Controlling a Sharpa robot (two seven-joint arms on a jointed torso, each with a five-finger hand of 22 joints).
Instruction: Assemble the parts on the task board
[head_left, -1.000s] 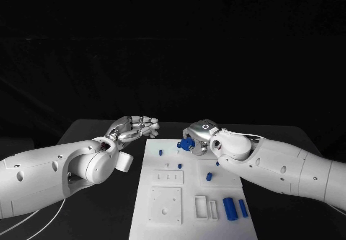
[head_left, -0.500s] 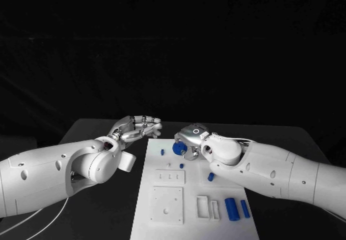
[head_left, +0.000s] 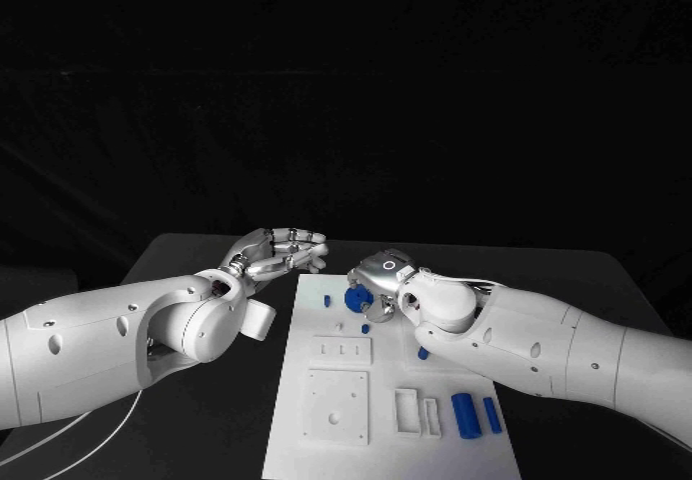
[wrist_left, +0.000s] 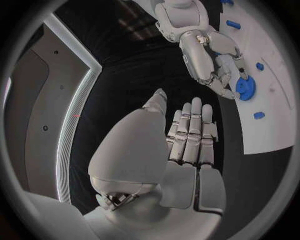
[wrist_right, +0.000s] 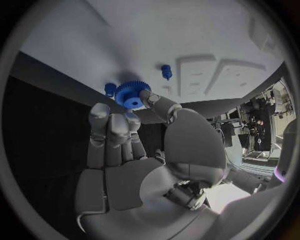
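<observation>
Head view shows the black table (head_left: 188, 262) carrying the white task board (head_left: 335, 400), which runs from the near edge up between the 2 arms. At the board's far end the right hand (head_left: 378, 283) hangs just above the surface, pinching a blue gear (head_left: 358, 301) between its fingertips; the right wrist view shows the same gear (wrist_right: 131, 93) toothed and round, with a raised hub, held over the board beside a small blue peg (wrist_right: 165, 71) that stands on it. The left hand (head_left: 277, 251) hovers off the board's far left corner over the table, holding nothing, its fingers loosely together and slightly curled. Near the board's front right lie 2 blue cylinders (head_left: 475, 414) side by side, next to 2 upright white frames (head_left: 417, 414).
</observation>
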